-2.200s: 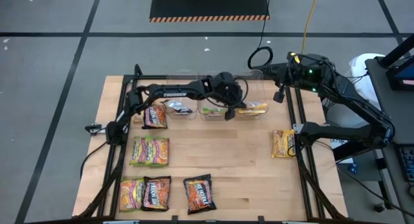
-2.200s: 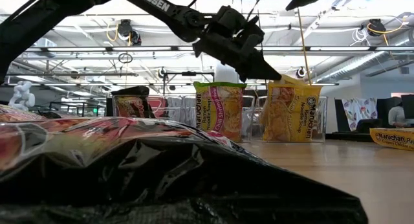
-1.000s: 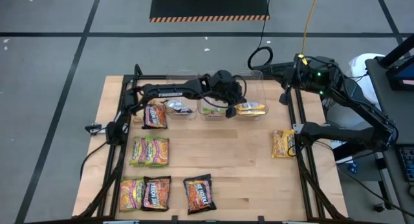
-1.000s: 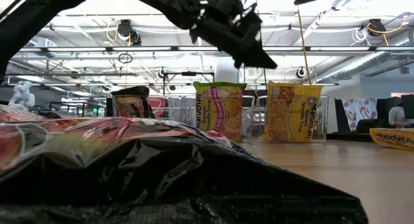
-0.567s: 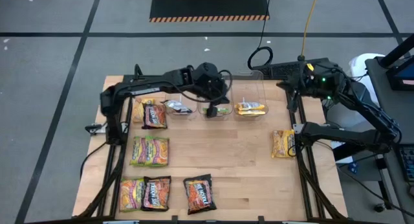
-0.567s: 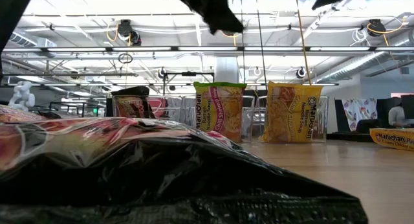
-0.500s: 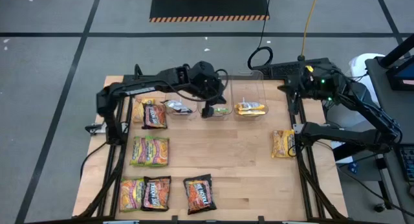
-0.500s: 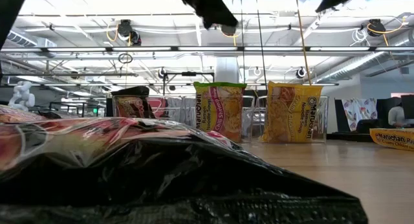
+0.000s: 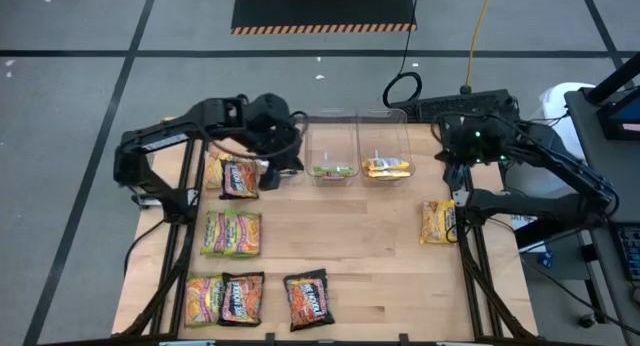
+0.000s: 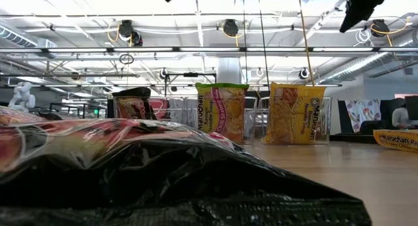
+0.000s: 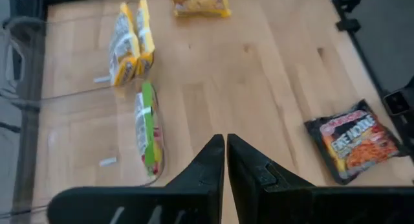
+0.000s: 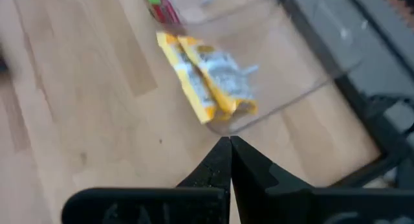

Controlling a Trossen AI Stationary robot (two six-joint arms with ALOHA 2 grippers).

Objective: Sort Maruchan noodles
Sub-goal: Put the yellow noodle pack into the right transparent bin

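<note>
Left jaws (image 11: 225, 141) together, empty, raised over the far bins. Right jaws (image 12: 229, 144) together, empty, above the yellow packets (image 9: 388, 167) in their bin (image 9: 385, 129). Other noodle packets (image 9: 232, 233) flat on the surface (image 9: 370, 256).

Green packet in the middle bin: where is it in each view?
High: green packet, centre bin.
Low: upright, centre.
Left wrist: edge-on, above the claw.
Right wrist: only a green-red tip at the top edge.
Shared landmark: yellow packets in the neighbouring bin.
</note>
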